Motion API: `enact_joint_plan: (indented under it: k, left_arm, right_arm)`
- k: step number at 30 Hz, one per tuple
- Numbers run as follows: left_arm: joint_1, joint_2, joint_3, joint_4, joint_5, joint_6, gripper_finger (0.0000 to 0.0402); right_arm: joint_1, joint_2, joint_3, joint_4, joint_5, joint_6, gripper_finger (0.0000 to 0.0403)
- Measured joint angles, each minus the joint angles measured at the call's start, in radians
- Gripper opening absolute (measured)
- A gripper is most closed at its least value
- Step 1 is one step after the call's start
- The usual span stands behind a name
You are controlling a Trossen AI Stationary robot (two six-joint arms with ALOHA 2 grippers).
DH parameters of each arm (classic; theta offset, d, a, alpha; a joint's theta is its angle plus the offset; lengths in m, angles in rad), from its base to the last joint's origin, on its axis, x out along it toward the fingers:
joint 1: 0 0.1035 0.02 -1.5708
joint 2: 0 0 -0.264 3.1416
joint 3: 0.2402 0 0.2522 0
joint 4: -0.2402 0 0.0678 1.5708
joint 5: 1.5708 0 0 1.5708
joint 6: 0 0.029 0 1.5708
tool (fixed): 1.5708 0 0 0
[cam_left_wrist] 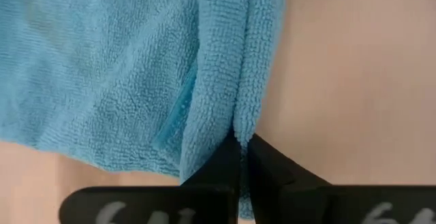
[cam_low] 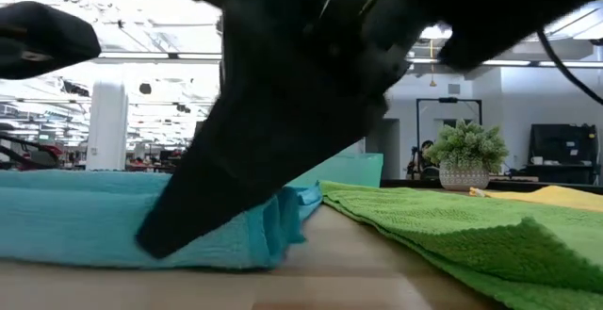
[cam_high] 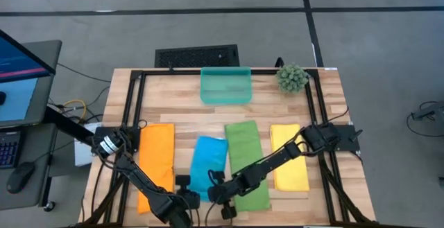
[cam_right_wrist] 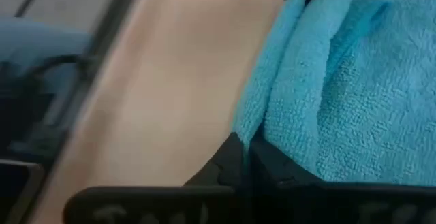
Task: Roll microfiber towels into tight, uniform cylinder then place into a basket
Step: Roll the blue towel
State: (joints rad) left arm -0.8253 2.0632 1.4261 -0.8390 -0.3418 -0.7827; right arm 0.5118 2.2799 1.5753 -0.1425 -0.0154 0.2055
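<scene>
Both hands, left hand [cam_high: 182,181] and right hand [cam_high: 215,191], are pinching the blue towel's [cam_high: 208,160] near edge, probably to start rolling it.

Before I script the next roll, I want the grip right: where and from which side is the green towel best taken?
Probably by its near short edge, coming from the table's front. The green towel lies flat, a long strip with its far end toward the basket, so that end rolls forward. Both grippers, left and right, are pinching the blue towel that way.
</scene>
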Motion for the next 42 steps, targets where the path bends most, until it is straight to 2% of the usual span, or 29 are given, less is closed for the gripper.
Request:
enact_joint_plan:
  k: [6,13,16,20,24,28,31,42]
  left_arm:
    - [0.000,0.000,0.030,-0.007,0.070,0.005,0.0002]
    - [-0.001,-0.001,0.082,-0.052,0.091,0.049,0.0002]
    - [0.000,-0.001,0.097,-0.070,0.094,0.057,0.0002]
    - [0.020,-0.002,0.085,-0.071,0.150,0.046,0.0002]
    - [0.048,-0.003,0.074,-0.078,0.184,0.042,0.0002]
    - [0.081,-0.004,0.074,-0.090,0.221,0.089,0.0002]
    - [0.104,-0.005,0.073,-0.099,0.256,0.111,0.0002]
    - [0.099,-0.014,0.073,-0.151,0.172,0.172,0.0002]
  right_arm:
    - [0.016,0.000,0.067,-0.070,0.001,0.002,0.0008]
    - [0.017,-0.002,0.084,-0.090,0.002,0.065,0.0030]
    - [0.009,-0.004,0.084,-0.099,-0.008,0.104,0.0023]
    - [0.002,-0.004,0.085,-0.099,-0.016,0.145,0.0008]
    - [-0.001,-0.003,0.086,-0.095,-0.025,0.205,0.0017]
    - [-0.017,-0.002,0.086,-0.096,-0.084,0.251,0.0011]
    - [-0.017,-0.002,0.086,-0.105,-0.083,0.266,0.0007]
    - [-0.020,-0.010,0.089,-0.147,-0.084,0.223,0.0007]
